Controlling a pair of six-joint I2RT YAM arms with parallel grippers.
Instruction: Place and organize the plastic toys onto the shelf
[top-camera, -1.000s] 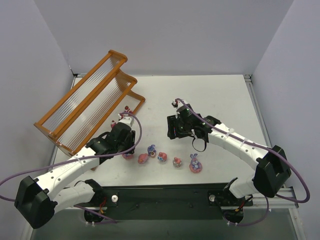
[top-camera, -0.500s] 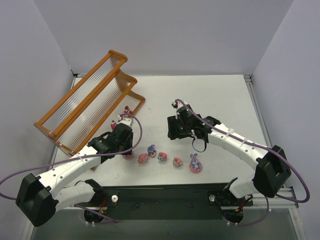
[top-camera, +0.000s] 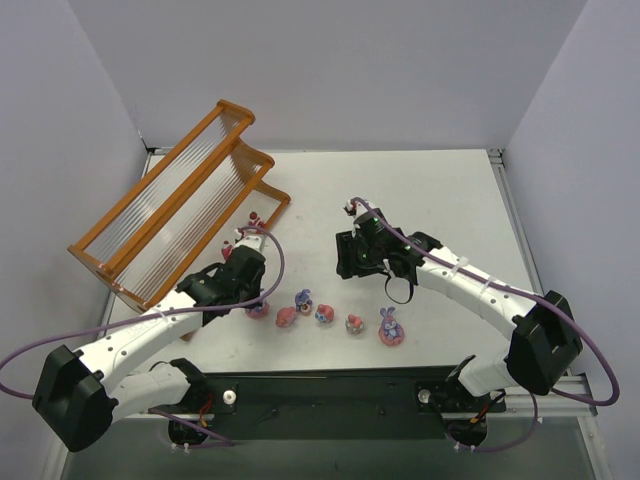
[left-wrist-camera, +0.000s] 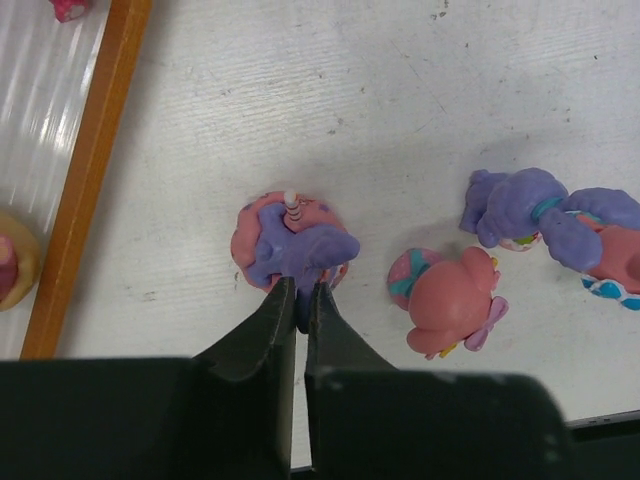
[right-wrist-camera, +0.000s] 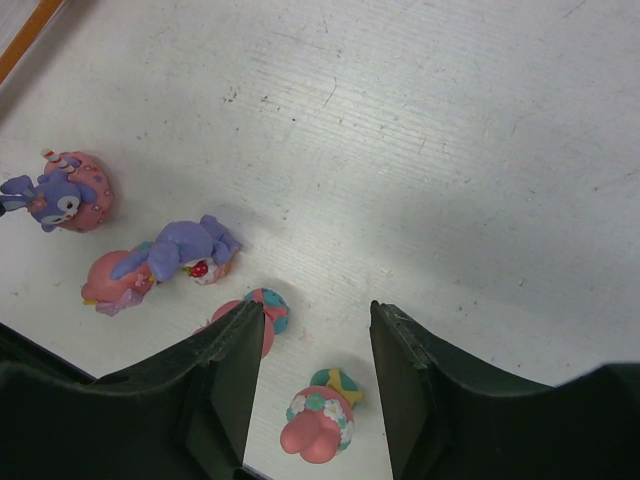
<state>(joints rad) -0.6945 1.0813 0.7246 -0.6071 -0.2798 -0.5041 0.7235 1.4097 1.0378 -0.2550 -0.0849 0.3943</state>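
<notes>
The shelf (top-camera: 180, 205) stands tilted at the back left, with three small toys (top-camera: 254, 218) on its lowest tier. My left gripper (top-camera: 254, 300) is low over the table beside the shelf's front rail (left-wrist-camera: 95, 170). Its jaws are shut on the purple part of a pink-and-purple toy (left-wrist-camera: 290, 240) that rests on the table. A pink toy (left-wrist-camera: 450, 300) and a purple toy (left-wrist-camera: 520, 205) lie just to its right. My right gripper (right-wrist-camera: 315, 330) hovers open over the table, above a pink flowered toy (right-wrist-camera: 318, 420) and touching nothing.
Several loose toys (top-camera: 324, 314) lie in a row near the table's front edge, the rightmost one (top-camera: 389, 328) pink and purple. In the right wrist view a pink-and-teal toy (right-wrist-camera: 262, 305) sits by the left finger.
My left gripper has closed its jaws onto the pink-and-purple toy and edged slightly left. The right arm has hardly moved.
</notes>
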